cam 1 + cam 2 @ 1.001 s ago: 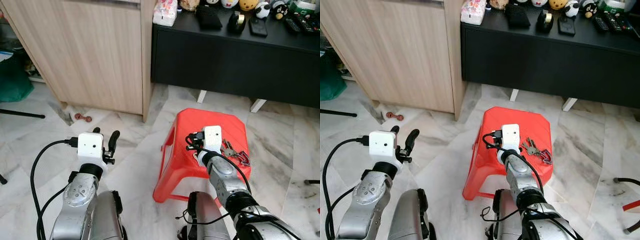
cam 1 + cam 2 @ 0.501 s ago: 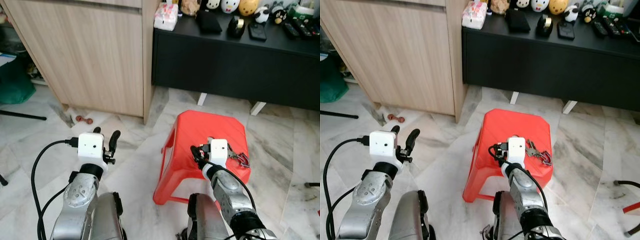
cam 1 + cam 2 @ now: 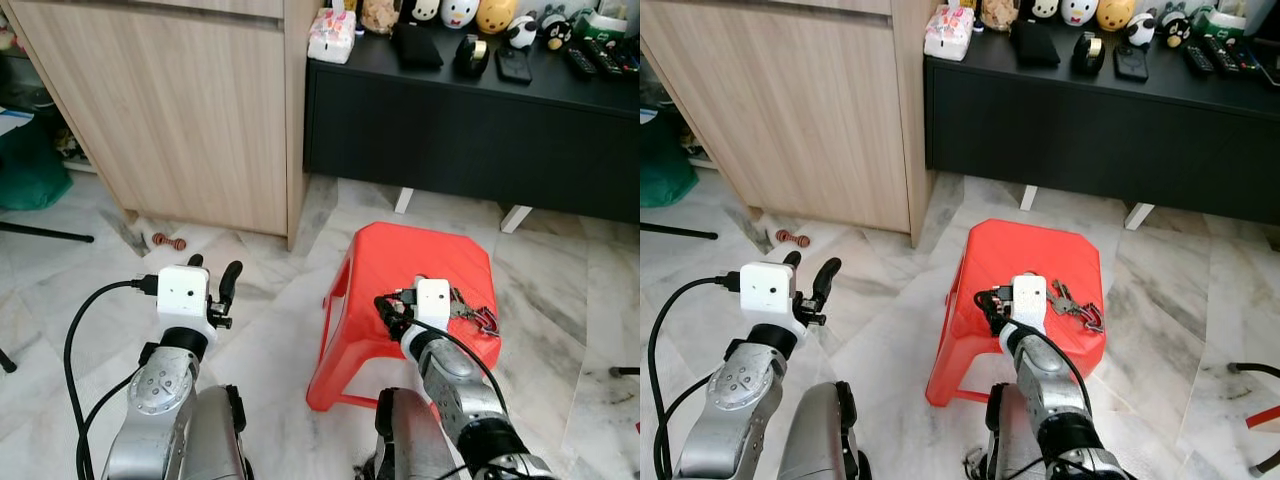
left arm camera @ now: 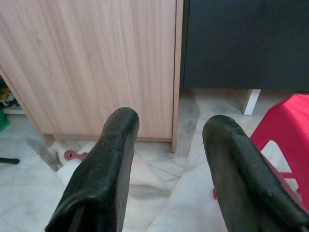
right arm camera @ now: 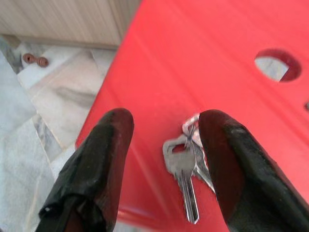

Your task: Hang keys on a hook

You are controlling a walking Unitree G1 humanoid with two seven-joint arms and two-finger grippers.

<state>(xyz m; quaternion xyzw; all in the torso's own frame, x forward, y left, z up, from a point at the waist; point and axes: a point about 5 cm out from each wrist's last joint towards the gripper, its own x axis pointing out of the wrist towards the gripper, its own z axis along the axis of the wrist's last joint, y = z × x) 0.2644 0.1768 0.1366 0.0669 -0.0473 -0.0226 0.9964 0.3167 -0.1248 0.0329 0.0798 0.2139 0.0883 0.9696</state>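
Against the frames of a half second and a full second back: the right arm has drawn lower and closer over the red stool, its white wrist block now covering more of the key bunch; a second ago the whole view sat lower on the cabinet, so the camera has tilted as well. The left arm looks unchanged. Right gripper hovers over the stool seat, fingers spread wide, nothing pinched; the keys lie between them, near one finger, contact not clear. Two silver keys can be made out in the right wrist view, overlapping, on a ring; long axes roughly parallel, blades pointing toward the stool's near edge, heads and ring toward the seat's middle. From the head views the bunch trails out beside the wrist block toward the robot's right, ending in a dark red clip near the seat's right edge; further key count not readable there. One round hole in the seat is visible in the right wrist view. Left gripper is held up over the marble floor, fingers apart, empty, facing a wooden cabinet and a black low cabinet. One small red object lies on the floor by the wooden cabinet's base.
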